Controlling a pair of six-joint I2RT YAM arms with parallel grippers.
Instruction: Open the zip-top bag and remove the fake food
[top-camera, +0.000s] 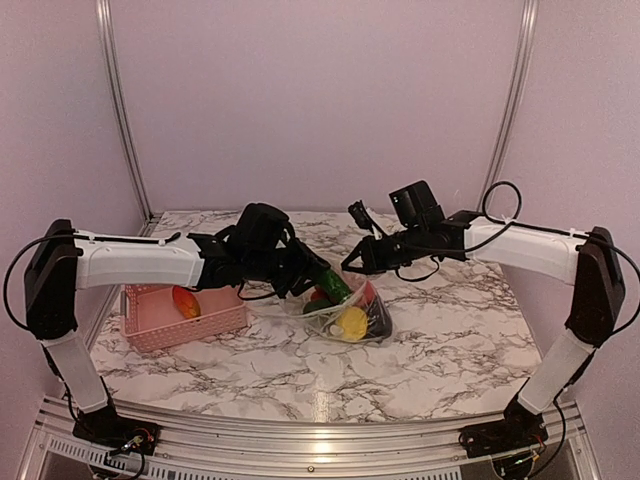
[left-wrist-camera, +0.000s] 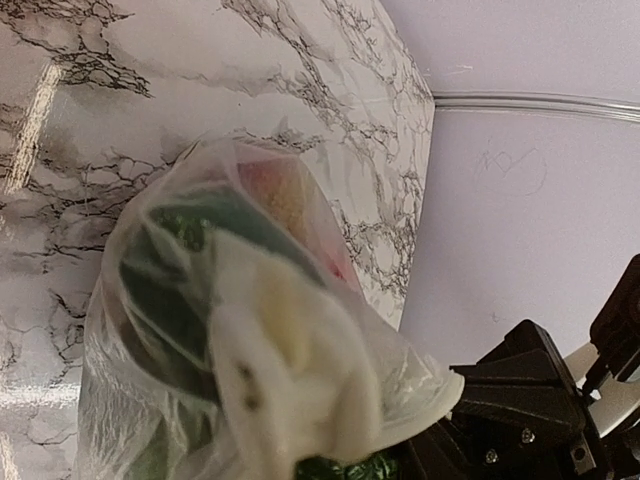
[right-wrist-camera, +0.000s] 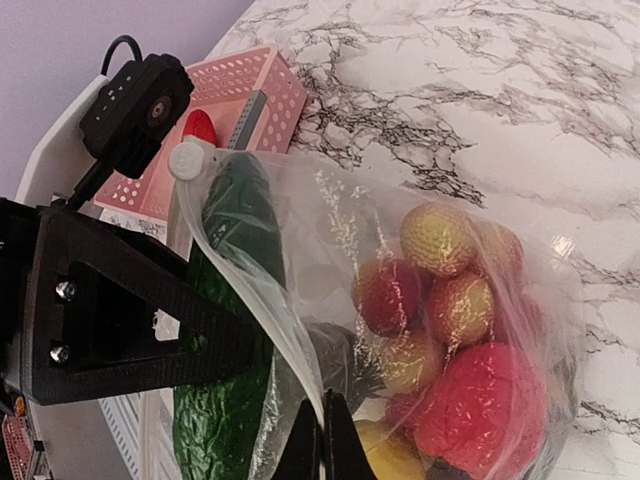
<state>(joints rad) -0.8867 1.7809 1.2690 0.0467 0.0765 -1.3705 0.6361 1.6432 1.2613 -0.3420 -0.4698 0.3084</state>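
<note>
Crinkly plastic, centre of the counter (top-camera: 450, 340): the right gripper (right-wrist-camera: 322, 440), pressed together, pinches the zip-top bag (top-camera: 352, 318) by its rim to hold the mouth wide for the left gripper (top-camera: 312, 276) at the green cucumber (right-wrist-camera: 225, 300) among the fake food (right-wrist-camera: 470, 400), its grip impossible to tell.
</note>
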